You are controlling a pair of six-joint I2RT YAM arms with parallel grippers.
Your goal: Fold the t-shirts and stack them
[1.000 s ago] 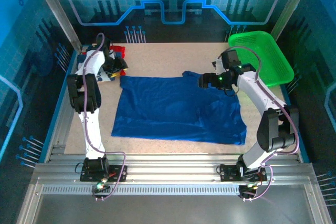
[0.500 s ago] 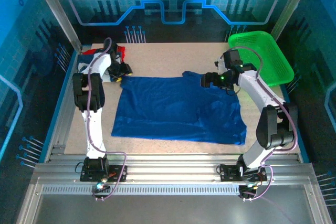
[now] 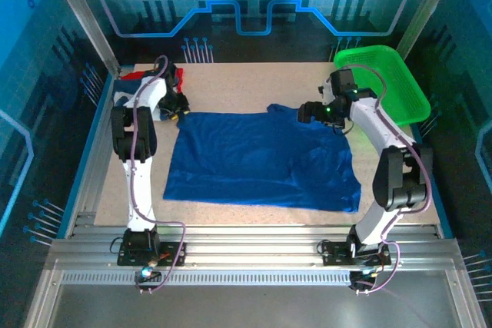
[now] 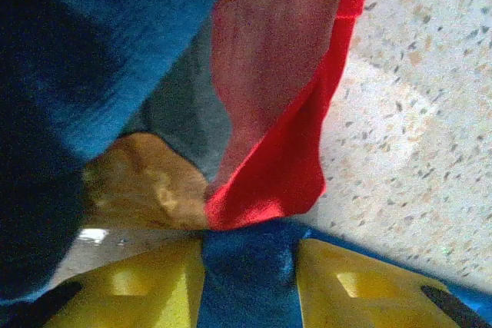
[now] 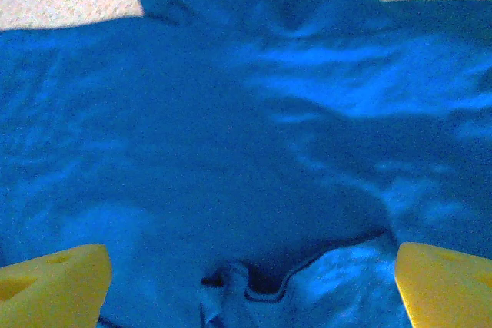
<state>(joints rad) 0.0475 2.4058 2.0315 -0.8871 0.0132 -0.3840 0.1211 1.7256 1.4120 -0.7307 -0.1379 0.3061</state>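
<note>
1. Two bunched tees lie at the far-left corner: red t-shirt [image 4: 269, 113] and navy/white t-shirt [image 3: 123, 97].
2. The left gripper [image 4: 250, 266], its arm stretched forward, is closing on the corner of the one blue t-shirt [image 3: 261, 159], which is spread flat mid-table.
3. The right gripper [image 5: 246, 286], its arm bent leftward, hovers over that shirt with jaws wide apart.
4. One green basket [image 3: 384, 82] sits far right.

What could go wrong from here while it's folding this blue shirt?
1. The left hand is closing on the blue tee right where the red tee lies against it; pulling may drag the red one along.
2. The right hand hangs open over a rumpled fold of the blue tee; closing there could catch extra cloth and leave it bunched.
</note>
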